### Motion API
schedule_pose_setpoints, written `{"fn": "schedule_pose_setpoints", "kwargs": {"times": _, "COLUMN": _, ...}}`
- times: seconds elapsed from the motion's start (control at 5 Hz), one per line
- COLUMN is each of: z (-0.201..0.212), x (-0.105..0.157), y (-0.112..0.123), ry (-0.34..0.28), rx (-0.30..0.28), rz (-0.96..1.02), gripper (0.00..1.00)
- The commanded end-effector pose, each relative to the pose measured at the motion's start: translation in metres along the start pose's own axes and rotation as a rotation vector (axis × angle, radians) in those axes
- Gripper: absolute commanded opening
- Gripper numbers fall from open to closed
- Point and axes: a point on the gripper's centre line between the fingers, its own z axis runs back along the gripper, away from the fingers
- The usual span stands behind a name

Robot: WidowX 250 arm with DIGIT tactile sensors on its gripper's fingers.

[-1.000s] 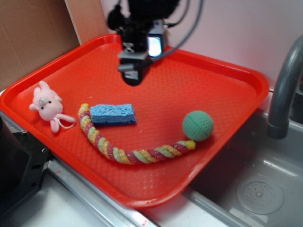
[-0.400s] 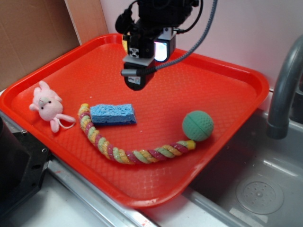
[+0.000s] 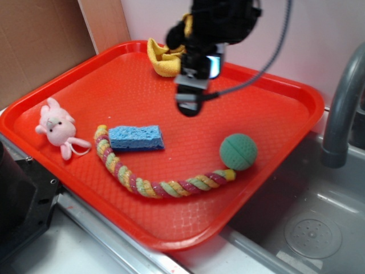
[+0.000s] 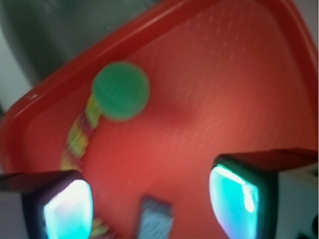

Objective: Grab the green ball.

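A small pink plush animal (image 3: 55,127) is seen far to the left of the tool, lying near the left rim of the shallow red plastic tray (image 3: 274,114). A rectangular blue sponge (image 3: 136,137) lies flat on the tray, to the left of and nearer the camera than the tool. A multicoloured braided rope toy (image 3: 157,186) is curved around the sponge's near side, its left end just beside the sponge and its right end reaching under the ball. A crumpled yellow cloth (image 3: 164,59) is seen at the tray's far rim, behind and slightly left of the tool.

The black tool (image 3: 190,105) is held above the middle of the tray, pointing down, clear of everything on it. In the wrist view the tool (image 4: 149,199) is shown released: its two fingers (image 4: 237,194) are spread wide apart with the sponge and part of the rope seen on the tray between them, and nothing is gripped.

The small teal-green dimpled rubber ball (image 3: 238,151) rests on the tray to the right of the tool and nearer the camera, well apart from it, touching the rope's right end. In the blurred wrist view the ball (image 4: 120,90) appears ahead of the open fingers, near the tray's rim. A grey curved faucet (image 3: 341,103) and a steel sink basin (image 3: 308,228) are seen beyond the tray's right edge.
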Motion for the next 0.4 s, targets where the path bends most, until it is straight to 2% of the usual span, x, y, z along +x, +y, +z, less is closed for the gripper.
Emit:
{"fn": "schedule_pose_setpoints", "kwargs": {"times": 0.0, "z": -0.003, "x": 0.040, "y": -0.028, "ry": -0.062, "rx": 0.118, "rz": -0.111, "gripper": 1.00}}
{"fn": "schedule_pose_setpoints", "kwargs": {"times": 0.2, "z": -0.014, "x": 0.048, "y": -0.037, "ry": -0.048, "rx": 0.070, "rz": -0.126, "gripper": 1.00}}
